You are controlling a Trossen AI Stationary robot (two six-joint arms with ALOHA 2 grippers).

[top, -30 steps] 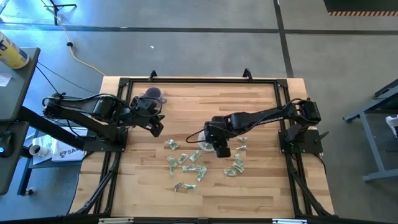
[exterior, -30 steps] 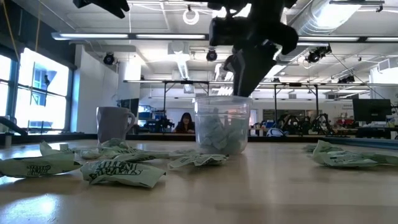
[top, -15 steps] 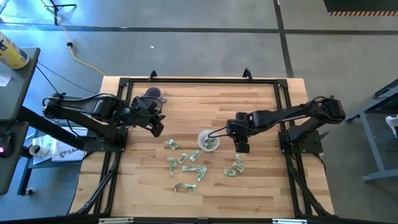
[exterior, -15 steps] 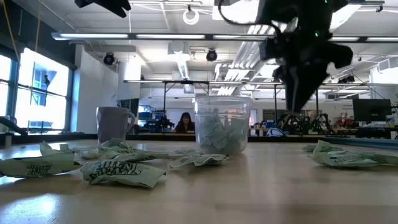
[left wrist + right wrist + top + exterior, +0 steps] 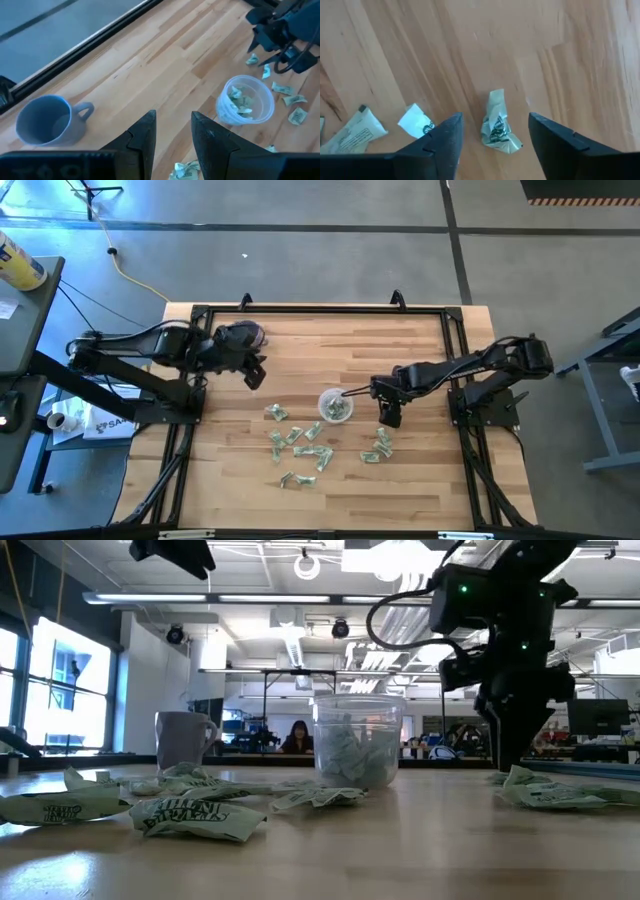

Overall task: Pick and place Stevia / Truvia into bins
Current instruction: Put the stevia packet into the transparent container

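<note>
Directly between the spread, empty fingers of the right gripper (image 5: 492, 131), one crumpled green-and-white sachet (image 5: 497, 125) is lying on the table (image 5: 400, 360), its long axis running ahead of the gripper along the line of the fingers, so the jaws are bracketing its narrow width and a straight descent looks like the coming move. Two more sachets (image 5: 415, 121) are lying off to one side, outside the fingers. The right gripper (image 5: 391, 413) is hovering just beside the clear cup (image 5: 335, 406), which is already holding several sachets, while most of the loose packets (image 5: 298, 442) are scattered on the near side of the cup. Farther off, the left gripper (image 5: 252, 373) is waiting near the purple mug (image 5: 243, 335), its fingers apart and holding nothing, well away from the packets, so the right arm is clearly nearer. Compared with a second ago, the right gripper has left its place over the cup, moved out toward its own side, and widened its fingers; the left arm has drawn slightly back toward the mug.
</note>
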